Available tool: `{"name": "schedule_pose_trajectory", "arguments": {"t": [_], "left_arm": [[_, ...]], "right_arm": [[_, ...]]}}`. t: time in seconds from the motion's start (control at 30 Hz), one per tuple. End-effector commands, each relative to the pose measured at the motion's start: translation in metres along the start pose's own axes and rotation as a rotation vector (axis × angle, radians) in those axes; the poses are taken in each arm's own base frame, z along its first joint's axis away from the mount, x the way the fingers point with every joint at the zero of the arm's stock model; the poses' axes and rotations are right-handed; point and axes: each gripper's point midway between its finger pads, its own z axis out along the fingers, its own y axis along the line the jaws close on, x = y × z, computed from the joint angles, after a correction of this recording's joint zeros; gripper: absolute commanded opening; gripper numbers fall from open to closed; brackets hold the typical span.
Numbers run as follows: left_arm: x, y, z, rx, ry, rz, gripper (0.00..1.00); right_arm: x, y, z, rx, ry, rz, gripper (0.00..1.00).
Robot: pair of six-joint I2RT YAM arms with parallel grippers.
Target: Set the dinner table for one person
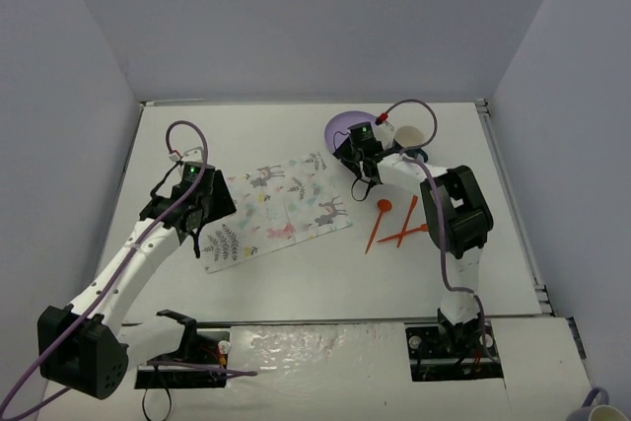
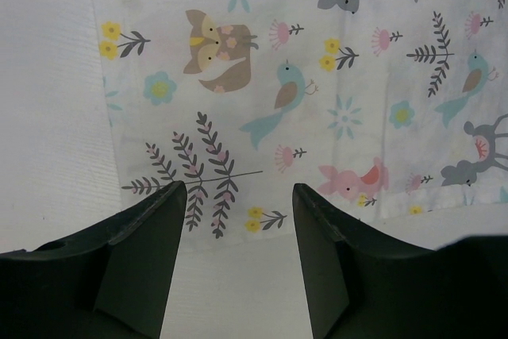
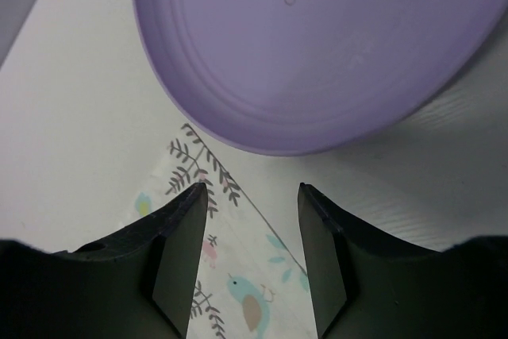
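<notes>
Item 1, dinner table [image 1: 296, 283]: white tabletop, carrying everything I list below. In the left wrist view I see its bare surface under and between the fingers; in the right wrist view it shows to the left of the fingers and beneath the plate's edge.

Item 2, left gripper [image 1: 209, 200]: over the near-left edge of the placemat [image 1: 276, 206]. Its fingers [image 2: 151, 228] stand moderately apart, with nothing between them; the mat's printed border lies just past the tips.

Item 3, right gripper [image 1: 353, 150]: over the mat's far-right corner. Fingers [image 3: 178, 236] moderately apart, holding nothing. The corner of the mat shows in the gap between them.

Item 4, purple plate [image 1: 340, 128]: on the table at the far side, just beyond the right fingertips; whether its rim overlaps the mat I cannot tell.

Item 5, cup [image 1: 411, 137]: right of the plate.

Item 6, orange utensils [image 1: 394, 222]: lying on bare table just right of the mat, apart from both grippers.
</notes>
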Motion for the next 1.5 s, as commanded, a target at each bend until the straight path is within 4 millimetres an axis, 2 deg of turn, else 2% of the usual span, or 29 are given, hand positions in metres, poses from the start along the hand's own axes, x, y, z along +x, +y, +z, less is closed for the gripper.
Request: {"name": "schedule_pose_trajectory", "arguments": {"t": [0.0, 0.1, 0.2, 0.47, 0.77, 0.83, 0.9, 0.93, 1.13, 1.33, 1.47], "left_arm": [[-0.023, 0.002, -0.01, -0.012, -0.077, 0.018, 0.53], [-0.022, 0.003, -0.006, -0.018, -0.064, 0.033, 0.53], [-0.021, 0.003, -0.002, -0.021, -0.054, 0.039, 0.53], [-0.02, 0.006, 0.003, -0.033, -0.044, 0.043, 0.53], [-0.021, 0.006, 0.003, -0.028, -0.05, 0.038, 0.53], [-0.02, 0.005, 0.004, -0.022, -0.048, 0.036, 0.53], [-0.02, 0.003, 0.004, -0.014, -0.044, 0.037, 0.53], [-0.02, 0.003, 0.004, -0.013, -0.043, 0.036, 0.53], [-0.02, 0.004, 0.003, -0.015, -0.048, 0.034, 0.53], [-0.019, 0.003, 0.005, -0.012, -0.046, 0.034, 0.53], [-0.019, 0.003, 0.007, -0.015, -0.04, 0.034, 0.52]], "right_arm": [[-0.041, 0.032, 0.004, -0.101, -0.106, 0.172, 0.47], [-0.035, 0.012, 0.012, -0.035, -0.086, 0.231, 0.47], [-0.033, 0.002, 0.012, -0.002, -0.103, 0.288, 0.47], [-0.044, -0.004, 0.012, 0.035, -0.16, 0.367, 0.49], [-0.046, -0.021, 0.007, 0.113, -0.215, 0.423, 0.43], [-0.045, -0.022, 0.005, 0.128, -0.227, 0.436, 0.4], [-0.043, -0.021, 0.004, 0.136, -0.23, 0.439, 0.24], [-0.042, -0.018, 0.004, 0.136, -0.23, 0.43, 0.19], [-0.039, -0.016, 0.004, 0.162, -0.227, 0.386, 0.03], [-0.038, -0.014, 0.002, 0.158, -0.222, 0.351, 0.0], [-0.04, 0.001, -0.006, 0.125, -0.223, 0.317, 0.0]]}}
